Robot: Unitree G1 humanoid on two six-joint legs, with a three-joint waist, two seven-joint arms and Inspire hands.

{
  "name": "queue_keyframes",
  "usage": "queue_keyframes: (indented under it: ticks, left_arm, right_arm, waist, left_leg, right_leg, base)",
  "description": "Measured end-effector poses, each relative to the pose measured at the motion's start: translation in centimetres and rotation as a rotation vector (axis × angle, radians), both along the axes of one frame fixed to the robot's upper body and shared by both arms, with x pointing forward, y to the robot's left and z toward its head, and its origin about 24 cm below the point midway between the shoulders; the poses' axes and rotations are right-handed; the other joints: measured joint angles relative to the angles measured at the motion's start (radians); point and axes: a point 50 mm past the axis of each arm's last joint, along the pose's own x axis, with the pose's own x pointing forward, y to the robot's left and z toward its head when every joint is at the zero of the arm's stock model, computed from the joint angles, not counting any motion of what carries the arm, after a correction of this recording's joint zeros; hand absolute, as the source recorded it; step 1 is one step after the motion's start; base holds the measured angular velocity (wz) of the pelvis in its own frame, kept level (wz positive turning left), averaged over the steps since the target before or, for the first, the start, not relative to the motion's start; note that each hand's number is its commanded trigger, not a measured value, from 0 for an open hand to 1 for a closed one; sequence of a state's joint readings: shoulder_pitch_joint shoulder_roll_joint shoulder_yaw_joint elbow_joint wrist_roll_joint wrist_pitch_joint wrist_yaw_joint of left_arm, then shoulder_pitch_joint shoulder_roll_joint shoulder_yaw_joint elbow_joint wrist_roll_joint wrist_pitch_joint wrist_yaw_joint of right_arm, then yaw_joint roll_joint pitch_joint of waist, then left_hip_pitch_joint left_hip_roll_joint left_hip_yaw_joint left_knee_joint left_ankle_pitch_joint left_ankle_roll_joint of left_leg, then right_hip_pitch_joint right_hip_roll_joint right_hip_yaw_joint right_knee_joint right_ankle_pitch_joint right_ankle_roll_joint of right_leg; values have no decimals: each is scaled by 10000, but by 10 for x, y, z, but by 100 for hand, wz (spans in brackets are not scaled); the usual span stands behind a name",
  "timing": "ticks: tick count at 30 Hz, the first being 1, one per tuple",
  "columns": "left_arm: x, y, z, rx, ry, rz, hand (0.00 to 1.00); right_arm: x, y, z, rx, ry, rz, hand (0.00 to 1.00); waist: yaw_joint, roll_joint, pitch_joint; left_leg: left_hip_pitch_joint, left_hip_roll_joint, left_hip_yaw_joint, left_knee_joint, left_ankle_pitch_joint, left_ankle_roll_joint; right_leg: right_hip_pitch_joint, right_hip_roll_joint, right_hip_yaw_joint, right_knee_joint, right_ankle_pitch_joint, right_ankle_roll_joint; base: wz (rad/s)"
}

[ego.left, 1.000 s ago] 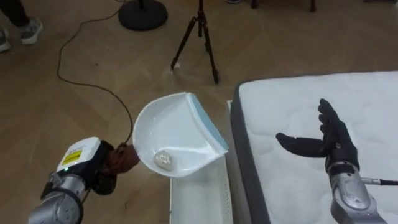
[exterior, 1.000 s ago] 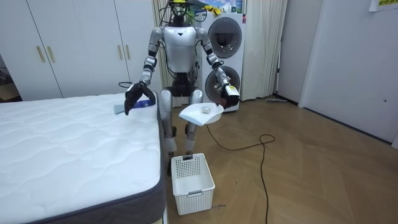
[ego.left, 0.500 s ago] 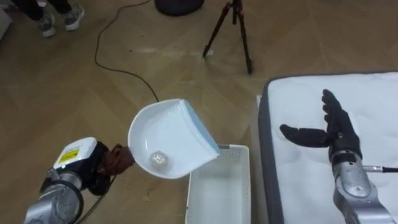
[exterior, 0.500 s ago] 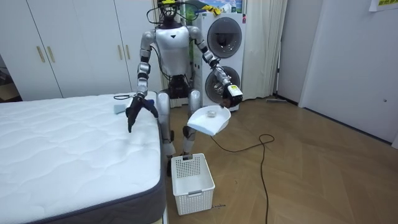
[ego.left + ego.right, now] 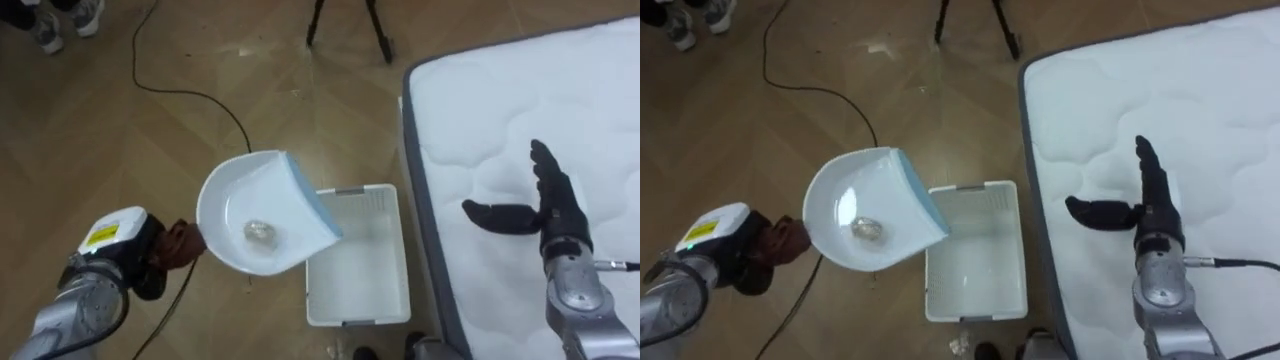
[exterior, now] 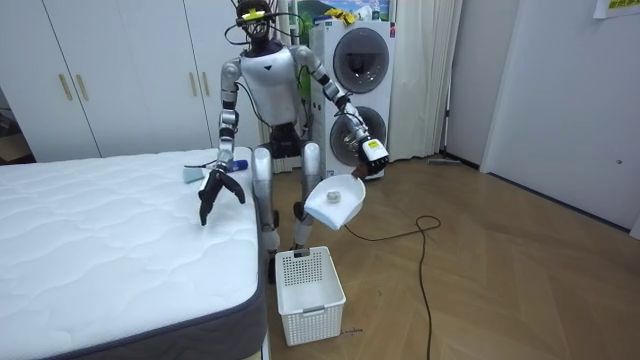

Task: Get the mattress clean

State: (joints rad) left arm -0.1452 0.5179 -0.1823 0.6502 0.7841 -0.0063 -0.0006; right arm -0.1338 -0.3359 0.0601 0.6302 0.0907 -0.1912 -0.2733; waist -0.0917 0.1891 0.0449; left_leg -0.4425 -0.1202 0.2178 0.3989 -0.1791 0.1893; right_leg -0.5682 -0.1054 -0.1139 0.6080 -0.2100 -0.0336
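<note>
While the fingers of the left hand (image 5: pixel 152 268) clasp its handle, the dustpan (image 5: pixel 240 195) beyond them has tipped further over the basket (image 5: pixel 365 268), the wad (image 5: pixel 259 232) still inside; the right hand (image 5: pixel 552 214) keeps its fingers spread.

The white basket (image 5: pixel 360 275) at lower centre stands open-topped just beside the bed (image 5: pixel 480 110), its left rim overhung by the dustpan (image 5: pixel 262 210). Bare floor fills the upper left, crossed by a cable (image 5: pixel 190 92); tripod legs (image 5: pixel 379 38) stand top centre.
</note>
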Motion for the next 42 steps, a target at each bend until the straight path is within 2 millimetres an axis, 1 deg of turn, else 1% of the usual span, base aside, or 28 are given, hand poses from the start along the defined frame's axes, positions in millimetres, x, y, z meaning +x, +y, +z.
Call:
queue_keyframes:
  ticks: [1, 2, 3, 5, 6, 10, 12, 15, 21, 28, 34, 36, 39, 42]
  left_arm:
    - [2, 0, 2, 153, -1, -156, 100]
    - [5, -1, 4, 321, -77, -343, 100]
    - [8, -2, 6, 457, -145, -491, 100]
    - [11, -5, 8, 642, -208, -737, 100]
    - [13, -6, 9, 756, -285, -857, 100]
    - [16, -10, 11, 1022, -448, -1206, 100]
    - [16, -11, 10, 1059, -408, -1286, 100]
    - [15, -12, 8, 1207, -427, -1408, 100]
    - [14, -14, 6, 1611, -309, -1678, 100]
    - [14, -14, 6, 1754, -277, -1679, 100]
    - [14, -14, 6, 2253, -185, -1979, 100]
    - [14, -11, 8, 2501, -126, -2071, 100]
    - [12, -5, 9, 2843, 13, -2134, 100]
    - [11, 1, 11, 3326, 139, -2243, 100]
  right_arm:
    - [1, 0, 1, -10, -33, -13, 0]
    - [4, 0, 2, -25, -60, -31, 0]
    - [5, 1, 1, -48, -17, -32, 0]
    - [8, 1, 4, -113, -178, -85, 0]
    - [10, 3, 6, -110, -337, -131, 0]
    - [13, 7, 7, -120, -486, -63, 0]
    - [15, 9, 8, -196, -575, 34, 0]
    - [15, 12, 8, -229, -636, 59, 0]
    - [15, 13, 8, -480, -640, 39, 0]
    - [14, 15, 7, -613, -623, 92, 0]
    - [15, 19, 5, -662, -567, 261, 0]
    - [15, 21, 6, -701, -640, 201, 0]
    - [13, 21, 5, -735, -648, 67, 0]
    - [13, 25, 3, -712, -631, 77, 0]
  waist:
    - [-5, 56, 18]
    - [-18, 157, 16]
    - [3, 200, 12]
    - [48, 284, 17]
    - [35, 302, 7]
    - [24, 312, 12]
    - [-39, 425, 21]
    - [-91, 497, 16]
    - [-98, 546, 13]
    - [-110, 544, 13]
    - [-126, 528, 11]
    - [-143, 503, -2]
    - [-149, 499, -1]
    - [-144, 495, -3]
  left_leg:
    - [-76, -8, 18, 9, 13, 22]
    - [-228, -44, 55, 5, 45, 68]
    - [-327, -96, 146, 3, 66, 106]
    - [-418, -140, 249, -9, 75, 140]
    - [-472, -158, 304, -13, 75, 152]
    - [-532, -159, 441, -38, 55, 178]
    - [-551, -159, 476, -58, 46, 191]
    - [-549, -157, 485, -72, 44, 195]
    - [-545, -155, 485, -66, 45, 196]
    - [-542, -155, 485, -39, 44, 195]
    - [-560, -155, 490, -68, 41, 198]
    - [-705, -154, 488, -35, 41, 199]
    - [-725, -154, 485, -22, 42, 201]
    - [-681, -153, 485, -28, 44, 204]
  right_leg:
    - [-82, -14, 4, 19, 9, 14]
    - [-287, -77, -1, 128, 16, 26]
    - [-492, -183, 20, 301, -8, 53]
    - [-686, -259, 35, 417, -25, 61]
    - [-800, -289, 43, 517, -29, 64]
    - [-938, -293, 111, 551, -45, 64]
    - [-966, -289, 138, 537, -44, 64]
    - [-972, -287, 141, 530, -44, 64]
    - [-965, -286, 130, 516, -44, 67]
    - [-968, -308, 108, 568, -51, 77]
    - [-983, -305, 102, 526, -52, 77]
    - [-1105, -305, 90, 538, -52, 76]
    - [-1116, -306, 76, 511, -52, 76]
    - [-1061, -306, 65, 495, -52, 76]
  base:
    - [0]
    - [-5]
    - [-7]
    - [-12]
    - [-9]
    - [-9]
    - [-7]
    - [0]
    - [0]
    - [0]
    - [0]
    - [0]
    - [0]
    - [0]
